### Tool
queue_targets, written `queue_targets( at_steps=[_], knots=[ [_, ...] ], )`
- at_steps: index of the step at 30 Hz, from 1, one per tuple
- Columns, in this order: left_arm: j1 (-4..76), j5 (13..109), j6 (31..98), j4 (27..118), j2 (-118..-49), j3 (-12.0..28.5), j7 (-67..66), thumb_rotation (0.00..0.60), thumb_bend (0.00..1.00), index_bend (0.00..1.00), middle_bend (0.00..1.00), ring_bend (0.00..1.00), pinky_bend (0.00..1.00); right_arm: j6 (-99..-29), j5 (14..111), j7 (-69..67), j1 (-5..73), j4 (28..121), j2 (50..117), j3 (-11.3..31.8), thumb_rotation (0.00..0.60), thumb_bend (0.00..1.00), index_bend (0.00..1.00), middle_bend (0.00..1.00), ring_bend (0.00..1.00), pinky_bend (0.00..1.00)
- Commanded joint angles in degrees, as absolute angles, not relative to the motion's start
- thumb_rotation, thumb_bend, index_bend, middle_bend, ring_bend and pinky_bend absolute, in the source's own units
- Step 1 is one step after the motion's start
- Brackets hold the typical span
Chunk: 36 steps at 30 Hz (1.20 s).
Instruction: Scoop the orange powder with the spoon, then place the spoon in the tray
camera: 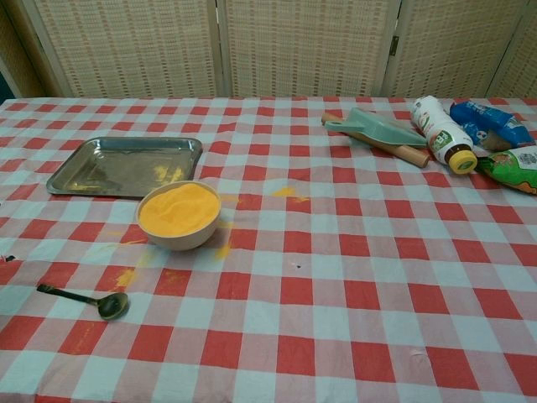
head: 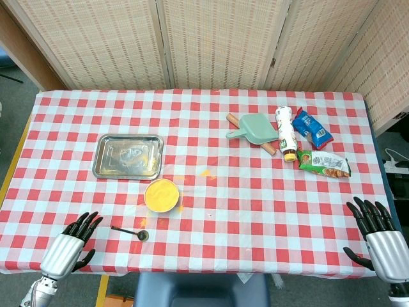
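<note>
On the checked cloth, the spoon [head: 131, 232] lies flat near the bowl of orange powder [head: 161, 194], tray [head: 128, 157] beyond.
Left hand [head: 69, 246] and right hand [head: 378, 235] hold nothing, fingers spread; risk: thin handle slips, or the bowl gets knocked.

One spoon [camera: 84, 299], one bowl [camera: 179, 216] of orange powder [camera: 178, 207], one metal tray [camera: 126, 165]. One green dustpan [head: 257, 128], one rolling pin [camera: 401, 153] (mostly hidden under it), one bottle [head: 286, 133], two snack packets: blue [head: 312, 128] and green [head: 324, 162]. Two hands [head: 71, 244] [head: 378, 238].
</note>
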State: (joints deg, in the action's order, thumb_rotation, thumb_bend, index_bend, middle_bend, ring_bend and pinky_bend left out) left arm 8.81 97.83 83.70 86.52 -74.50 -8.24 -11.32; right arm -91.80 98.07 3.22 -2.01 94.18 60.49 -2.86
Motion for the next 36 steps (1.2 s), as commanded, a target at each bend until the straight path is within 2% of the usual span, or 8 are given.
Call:
queue_targets(
  at_steps=[1,6,8,10,11,13,18,36],
  knots=[
    [8.85,98.27,82.97,86.39,-74.95,-8.50,-11.93,0.600,0.38,0.00,0.00,0.00,0.26,-92.18,98.70,3.50,-2.04,94.42,60.64,-2.96,0.600,0.06,0.00,0.00,0.00,0.00],
    [8.47,100.16,83.80,87.28,-75.60,-8.34,-16.74,0.600,0.38,0.00,0.08,0.10,0.40,-92.44,98.75,3.06,-1.99,94.39,60.80,-2.73,0.600,0.06,0.00,0.00,0.00,0.00],
    [9.11,101.68,82.88,88.06,-75.29,-8.64,-19.64,0.600,0.38,0.00,0.33,0.33,0.55,-92.05,98.55,2.89,-1.82,94.51,60.73,-2.67,0.600,0.06,0.00,0.00,0.00,0.00],
    [10.36,101.58,79.62,90.46,-74.82,-9.14,-20.32,0.600,0.38,0.01,0.70,0.69,0.83,-91.83,98.62,2.82,-1.61,94.63,60.81,-2.60,0.600,0.06,0.00,0.00,0.00,0.00],
    [10.98,100.75,77.74,91.79,-74.57,-9.18,-20.17,0.600,0.38,0.04,0.81,0.80,0.90,-91.74,98.79,2.78,-1.49,94.70,60.88,-2.60,0.600,0.06,0.00,0.00,0.00,0.00],
    [12.43,98.53,74.34,94.45,-74.70,-8.29,-19.64,0.600,0.38,0.19,0.99,0.99,1.00,-91.34,98.99,2.95,-1.23,94.77,61.07,-2.62,0.600,0.06,0.00,0.00,0.00,0.00],
    [16.01,91.37,65.69,96.89,-75.30,-5.38,-23.60,0.600,0.39,0.37,1.00,1.00,1.00,-88.50,99.17,3.75,-0.15,95.48,60.81,-3.34,0.600,0.06,0.00,0.00,0.00,0.00],
    [19.33,87.93,65.55,87.55,-85.32,-1.53,-35.97,0.600,0.40,0.36,1.00,1.00,1.00,-84.12,98.07,4.79,1.51,96.95,60.29,-4.34,0.600,0.12,0.00,0.00,0.00,0.00]
  ],
)
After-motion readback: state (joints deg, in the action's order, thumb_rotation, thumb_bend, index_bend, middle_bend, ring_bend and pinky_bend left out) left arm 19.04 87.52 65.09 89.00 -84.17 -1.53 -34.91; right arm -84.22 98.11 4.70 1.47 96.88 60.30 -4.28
